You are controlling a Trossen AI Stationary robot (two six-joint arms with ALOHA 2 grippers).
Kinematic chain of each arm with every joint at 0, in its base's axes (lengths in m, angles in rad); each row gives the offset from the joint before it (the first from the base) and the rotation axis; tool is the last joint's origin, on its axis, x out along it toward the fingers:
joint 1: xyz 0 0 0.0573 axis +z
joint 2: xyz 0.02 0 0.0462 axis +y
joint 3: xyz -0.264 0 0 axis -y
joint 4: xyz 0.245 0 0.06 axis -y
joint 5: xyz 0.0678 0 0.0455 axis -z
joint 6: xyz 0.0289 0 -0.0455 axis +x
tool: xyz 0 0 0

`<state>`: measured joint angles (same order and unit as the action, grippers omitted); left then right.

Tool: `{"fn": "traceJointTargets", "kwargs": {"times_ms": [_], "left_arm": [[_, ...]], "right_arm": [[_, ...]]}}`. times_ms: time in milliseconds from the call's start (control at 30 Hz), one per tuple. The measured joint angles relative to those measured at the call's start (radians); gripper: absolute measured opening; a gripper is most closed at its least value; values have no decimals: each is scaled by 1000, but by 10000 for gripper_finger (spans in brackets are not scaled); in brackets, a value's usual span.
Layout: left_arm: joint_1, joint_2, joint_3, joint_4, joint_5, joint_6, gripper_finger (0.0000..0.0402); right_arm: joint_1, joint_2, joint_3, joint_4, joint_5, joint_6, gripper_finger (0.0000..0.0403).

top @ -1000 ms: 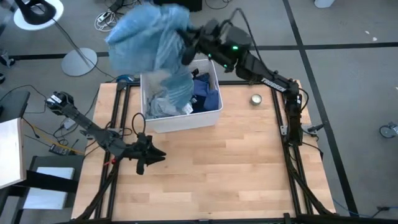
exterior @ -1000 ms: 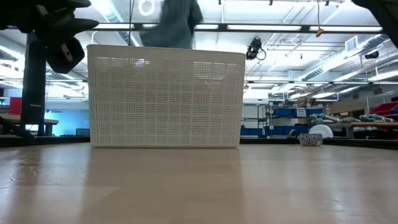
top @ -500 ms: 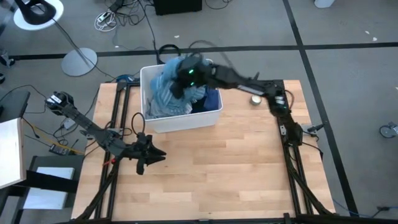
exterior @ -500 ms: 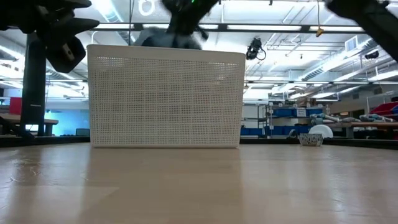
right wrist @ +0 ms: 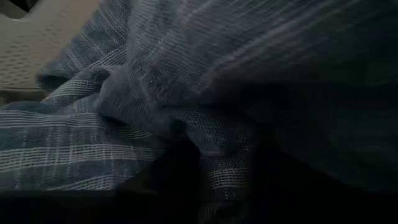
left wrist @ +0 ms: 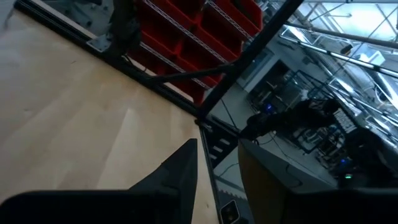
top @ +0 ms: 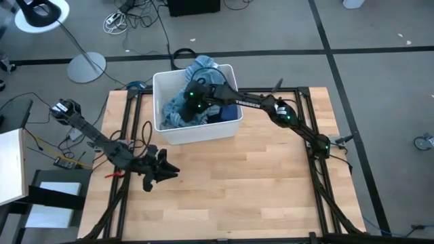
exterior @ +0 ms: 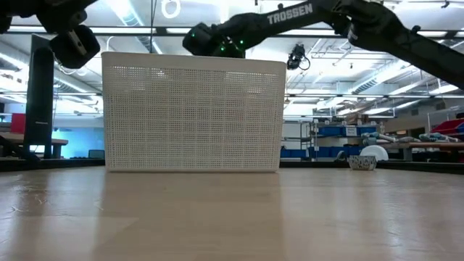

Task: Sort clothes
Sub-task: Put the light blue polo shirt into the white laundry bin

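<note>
The clothes lie heaped in the white bin (top: 196,132) at the table's far middle. A light-blue striped shirt (top: 176,108) fills its left half, a navy piece (top: 227,112) lies at its right, and blue cloth (top: 203,66) rests on the far rim. My right gripper (top: 193,102) reaches down into the bin among the clothes. Its wrist view is filled with striped blue fabric (right wrist: 155,93). In the low view the bin wall (exterior: 192,116) hides it. My left gripper (top: 167,171) hovers open over the table's left side, near of the bin, holding nothing.
Bare wooden tabletop (top: 258,176) stretches near and right of the bin. Black frame rails (top: 319,176) run along the table's left and right edges. A small round dish (exterior: 361,161) stands at the far right. Cables and a stand base lie on the floor beyond the table.
My right gripper has come down from high above the middle of the bin's far edge into the bin. The light-blue striped shirt, which hung spread out and lifted above the bin, has dropped with it and now lies bunched inside.
</note>
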<state>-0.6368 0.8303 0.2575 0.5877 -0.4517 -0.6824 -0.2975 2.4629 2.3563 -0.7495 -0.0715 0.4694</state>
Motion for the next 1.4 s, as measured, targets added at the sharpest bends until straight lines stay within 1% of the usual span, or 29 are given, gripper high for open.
{"fn": "traceJointTargets", "kwargs": {"times_ms": [133,267,333,467,567,667,867,933,1000,1067,1100,1167,1233,1300,1333,1400], "left_arm": [[-16,0,0,4,-1,-2,122],[-25,0,0,4,-19,-1,121],[-25,0,0,4,-26,7,121],[-25,0,0,5,-35,22,121],[-25,0,0,8,-32,20,121],[-29,1,1,11,-23,10,121],[-34,1,1,24,-38,20,121],[-34,0,1,23,-38,20,121],[-34,0,1,23,-38,20,121],[-34,0,1,22,-38,21,121],[-34,0,1,22,-38,21,121],[-34,0,1,22,-38,23,121],[-34,0,1,22,-38,23,121],[-34,0,1,22,-40,24,121],[-34,0,1,22,-45,24,121],[-34,0,1,22,-53,25,121]], "right_arm": [[-4,15,1,-43,-35,49,226],[1,8,-2,-70,-46,76,249],[-3,6,-3,-57,-99,158,250],[-19,11,-7,34,-356,287,244],[-2,10,-5,85,-460,323,240],[10,-21,-6,119,-494,335,238],[28,-150,-5,124,-482,337,233],[38,-197,-4,91,-450,317,230],[49,-239,-4,43,-397,288,230],[60,-279,-4,-16,-330,249,230],[65,-299,-4,-45,-280,226,230],[75,-337,-3,-96,-145,169,230],[81,-367,-2,-142,41,100,230],[87,-375,-1,-143,204,34,229],[87,-374,-1,-129,268,6,229],[87,-358,-2,-70,355,-34,229]]}}
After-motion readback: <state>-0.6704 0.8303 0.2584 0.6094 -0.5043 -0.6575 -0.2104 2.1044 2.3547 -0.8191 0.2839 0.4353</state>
